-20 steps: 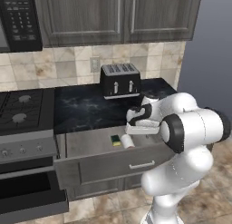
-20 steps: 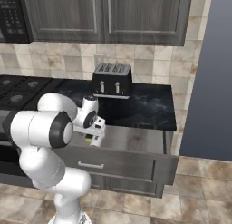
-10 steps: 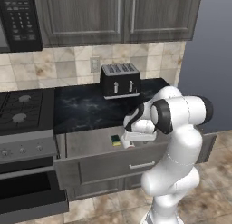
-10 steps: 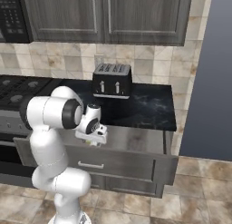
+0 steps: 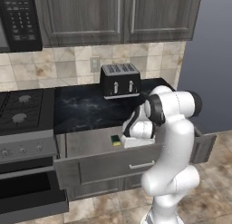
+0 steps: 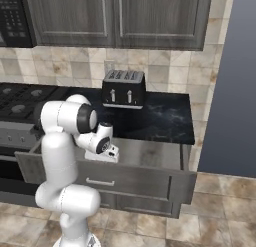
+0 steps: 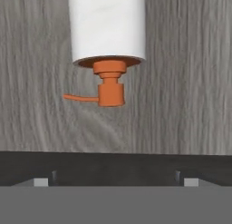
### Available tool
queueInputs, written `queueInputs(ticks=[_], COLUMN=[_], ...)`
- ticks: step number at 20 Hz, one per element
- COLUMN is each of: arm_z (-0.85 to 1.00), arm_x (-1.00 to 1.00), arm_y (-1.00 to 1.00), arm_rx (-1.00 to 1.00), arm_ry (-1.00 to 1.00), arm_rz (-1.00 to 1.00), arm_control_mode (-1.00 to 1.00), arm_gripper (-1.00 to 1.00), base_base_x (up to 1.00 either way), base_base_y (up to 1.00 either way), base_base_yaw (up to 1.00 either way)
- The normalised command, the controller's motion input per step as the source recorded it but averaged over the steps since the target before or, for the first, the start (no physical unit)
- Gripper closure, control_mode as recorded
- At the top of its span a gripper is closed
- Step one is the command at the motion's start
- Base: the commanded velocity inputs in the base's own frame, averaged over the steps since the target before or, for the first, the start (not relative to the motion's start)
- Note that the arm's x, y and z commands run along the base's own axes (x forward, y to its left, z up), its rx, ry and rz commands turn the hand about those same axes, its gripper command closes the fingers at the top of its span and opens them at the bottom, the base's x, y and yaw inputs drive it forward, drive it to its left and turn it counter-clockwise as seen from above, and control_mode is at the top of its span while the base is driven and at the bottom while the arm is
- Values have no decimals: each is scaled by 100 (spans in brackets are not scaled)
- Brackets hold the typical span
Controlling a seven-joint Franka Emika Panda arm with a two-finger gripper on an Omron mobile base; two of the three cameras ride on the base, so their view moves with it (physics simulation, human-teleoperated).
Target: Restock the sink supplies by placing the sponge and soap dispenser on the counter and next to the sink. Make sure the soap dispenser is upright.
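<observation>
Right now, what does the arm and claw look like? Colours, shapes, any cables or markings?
The arm is glossy white with rounded, tubular links and dark grey-black rings at the joints. The wrist ends in a white boxy hand. The claw has two small dark finger tips with lighter grey pads. No cables or markings are visible.

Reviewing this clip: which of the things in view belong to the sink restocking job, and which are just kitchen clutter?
Part of the job:
- soap dispenser, lying on its side in the open drawer
- sponge, in the same drawer
- counter, where both must end up
- gripper, open, over the dispenser

Just there:
- toaster
- stove
- microwave
- upper cabinets
</observation>
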Motion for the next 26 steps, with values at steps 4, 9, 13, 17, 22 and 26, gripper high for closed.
queueInputs(ticks=[4,9,13,17,22,26], arm_z=[-28,-2,0,0,6,43], arm_x=[-38,-94,-100,-100,-83,12], arm_y=[0,-2,0,0,-2,-16], arm_rx=[0,0,0,0,0,0], arm_ry=[1,0,0,0,0,12], arm_rz=[0,0,0,0,0,-4], arm_control_mode=[-100,-100,-100,-100,-100,-100], arm_gripper=[-100,-100,-100,-100,-100,-100], base_base_x=[0,0,0,0,0,0], base_base_y=[0,0,0,0,0,0], base_base_yaw=[0,0,0,0,0,0])
